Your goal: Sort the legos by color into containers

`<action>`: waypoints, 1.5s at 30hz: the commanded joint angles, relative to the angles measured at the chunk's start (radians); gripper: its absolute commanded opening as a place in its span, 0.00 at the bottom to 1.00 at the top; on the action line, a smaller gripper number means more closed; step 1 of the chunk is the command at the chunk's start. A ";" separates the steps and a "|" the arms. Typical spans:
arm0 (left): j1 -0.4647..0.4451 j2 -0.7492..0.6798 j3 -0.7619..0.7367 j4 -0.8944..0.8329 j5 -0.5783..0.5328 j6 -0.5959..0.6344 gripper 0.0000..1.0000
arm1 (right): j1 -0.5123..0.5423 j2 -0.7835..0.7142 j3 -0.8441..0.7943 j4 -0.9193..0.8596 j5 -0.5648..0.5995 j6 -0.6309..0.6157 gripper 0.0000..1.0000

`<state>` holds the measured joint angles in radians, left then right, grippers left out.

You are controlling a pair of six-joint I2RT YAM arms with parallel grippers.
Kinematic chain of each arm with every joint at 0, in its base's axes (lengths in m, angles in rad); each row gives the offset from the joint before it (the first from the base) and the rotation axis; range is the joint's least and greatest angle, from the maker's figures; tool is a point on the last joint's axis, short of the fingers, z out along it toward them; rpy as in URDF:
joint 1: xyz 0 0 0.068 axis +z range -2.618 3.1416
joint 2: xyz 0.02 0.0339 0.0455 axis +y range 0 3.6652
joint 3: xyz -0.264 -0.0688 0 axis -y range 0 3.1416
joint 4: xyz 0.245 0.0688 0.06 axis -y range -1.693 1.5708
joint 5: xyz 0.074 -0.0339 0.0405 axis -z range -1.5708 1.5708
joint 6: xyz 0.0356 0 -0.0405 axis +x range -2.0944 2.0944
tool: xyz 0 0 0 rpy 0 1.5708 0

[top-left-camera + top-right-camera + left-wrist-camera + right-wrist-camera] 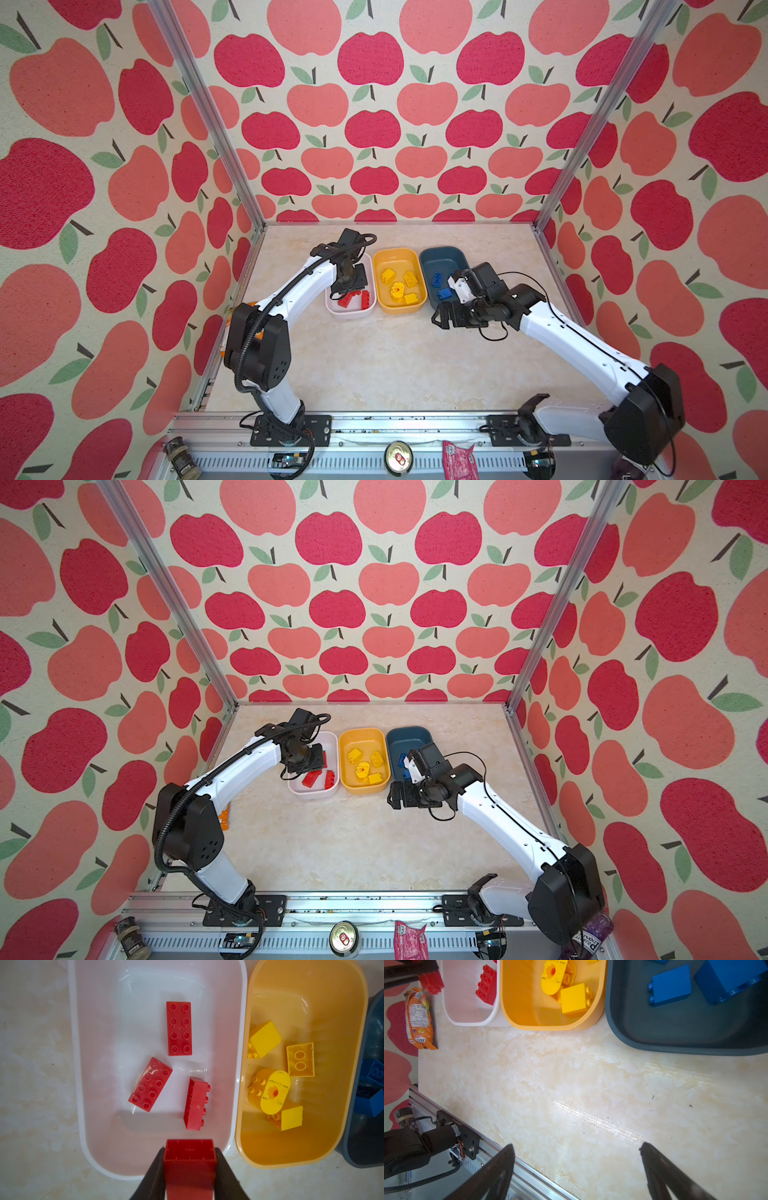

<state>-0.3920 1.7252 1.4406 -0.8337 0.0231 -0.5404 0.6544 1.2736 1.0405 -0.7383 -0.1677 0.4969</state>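
**No Legible Words**

The yellow oval lego [275, 1093], near the left pincer [190, 1150], bears an orange flame emblem. Print on the orange snack packet [419, 1019], well apart from the right pincer [577, 1146], is too blurred to read.

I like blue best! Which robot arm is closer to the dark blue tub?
Right. The right end effector, open, hovers just in front of the dark blue tub. The left end effector is over the white tub, left of the yellow tub, gripping a red brick.

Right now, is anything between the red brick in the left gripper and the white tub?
Nothing visible. The left gripper holds the red brick above the white tub's bare end; three other red bricks lie farther in.
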 commanded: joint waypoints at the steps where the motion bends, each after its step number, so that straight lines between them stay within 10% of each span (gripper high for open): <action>1: 0.046 0.051 0.056 0.005 0.018 0.115 0.13 | 0.014 0.010 0.034 0.013 0.038 0.036 0.97; 21: 0.149 0.409 0.307 0.025 -0.011 0.290 0.17 | 0.054 0.008 0.061 -0.016 0.127 0.109 0.97; 45: 0.118 0.148 0.153 0.112 -0.038 0.219 0.62 | -0.021 -0.016 0.071 -0.027 0.132 0.002 0.99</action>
<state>-0.2592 1.9495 1.6337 -0.7605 0.0071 -0.3000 0.6575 1.2869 1.0924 -0.7399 -0.0563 0.5491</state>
